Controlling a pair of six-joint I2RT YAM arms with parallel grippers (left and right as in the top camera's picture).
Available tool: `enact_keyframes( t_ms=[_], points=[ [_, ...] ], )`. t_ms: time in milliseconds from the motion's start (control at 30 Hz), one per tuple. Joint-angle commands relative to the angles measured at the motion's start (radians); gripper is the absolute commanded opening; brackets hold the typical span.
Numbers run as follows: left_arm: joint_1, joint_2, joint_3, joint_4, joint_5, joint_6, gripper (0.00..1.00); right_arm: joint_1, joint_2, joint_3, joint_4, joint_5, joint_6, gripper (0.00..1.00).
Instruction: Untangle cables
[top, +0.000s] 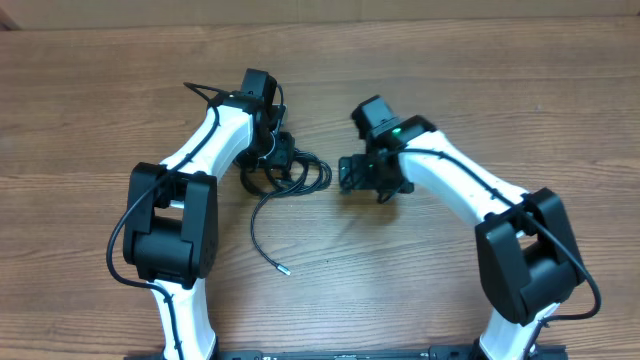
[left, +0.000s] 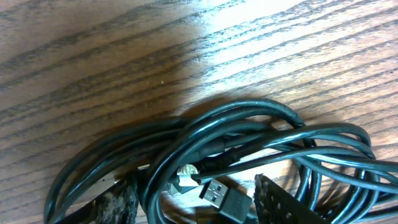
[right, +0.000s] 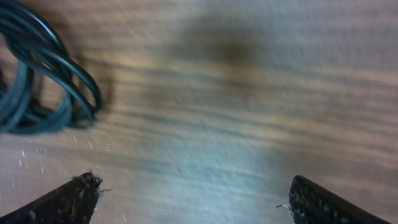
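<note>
Cables (top: 288, 170) lie bunched on the table (top: 480, 60), left of centre. My left gripper (left: 194, 198) straddles the tangle, USB plug (left: 221, 196) between its fingers; can't tell if it grips. My right gripper (right: 189, 196) gapes wide, empty, just beside the coils.

You're looking at two matching arms: the left arm (top: 205, 145) and right arm (top: 455, 180) both wear glossy white shells between blocky black joint housings (top: 170, 225), and a thin black wire (top: 112, 245) loops out beside each. A small green light (top: 397, 128) glows on the right wrist. The left gripper (left: 194, 186) and right gripper (right: 194, 180) carry dark fingers (right: 68, 199) with scuffed, frayed edges.
</note>
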Motion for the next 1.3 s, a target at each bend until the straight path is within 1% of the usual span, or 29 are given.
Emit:
enact_keyframes(
  t_ms=[0,100,167,233,367,467,500,700,900,1000,1167,1267],
  points=[
    [-0.002,0.061,-0.017,0.017,0.016,0.026,0.6,0.047,0.018,0.013,0.046,0.176,0.027,0.96],
    [-0.005,0.061,-0.017,0.016,0.062,0.068,0.61,0.076,0.036,0.012,0.099,0.256,0.026,0.96],
    [-0.012,0.061,-0.017,0.016,0.144,0.111,0.62,0.085,0.055,0.012,0.119,0.275,0.023,0.97],
    [-0.019,0.061,-0.017,0.015,0.177,0.126,0.63,0.085,0.074,0.012,0.121,0.274,0.023,0.97],
    [-0.039,0.061,-0.017,0.018,0.17,0.126,0.63,0.085,0.119,0.012,0.104,0.267,0.018,1.0],
    [-0.056,0.061,-0.017,0.024,0.169,0.13,0.63,0.085,0.137,0.011,0.101,0.225,-0.055,1.0],
    [-0.061,0.061,-0.017,0.024,0.169,0.137,0.64,0.085,0.137,0.011,0.097,0.229,-0.055,1.0],
    [-0.08,0.061,-0.017,0.038,0.167,0.144,0.64,0.085,0.086,0.06,0.041,0.222,-0.048,1.0],
    [-0.08,0.061,-0.017,0.039,0.157,0.144,0.64,0.085,0.054,0.074,0.058,0.127,-0.083,1.0],
    [-0.08,0.061,-0.017,0.037,0.113,0.141,0.65,0.087,0.055,0.066,0.063,0.092,-0.084,1.0],
    [-0.08,0.061,-0.017,0.033,0.048,0.132,0.65,0.088,0.057,0.065,0.065,-0.028,-0.17,1.0],
    [-0.08,0.061,-0.017,0.034,0.038,0.121,0.65,0.088,0.057,0.065,0.08,-0.032,-0.169,1.0]
  ],
)
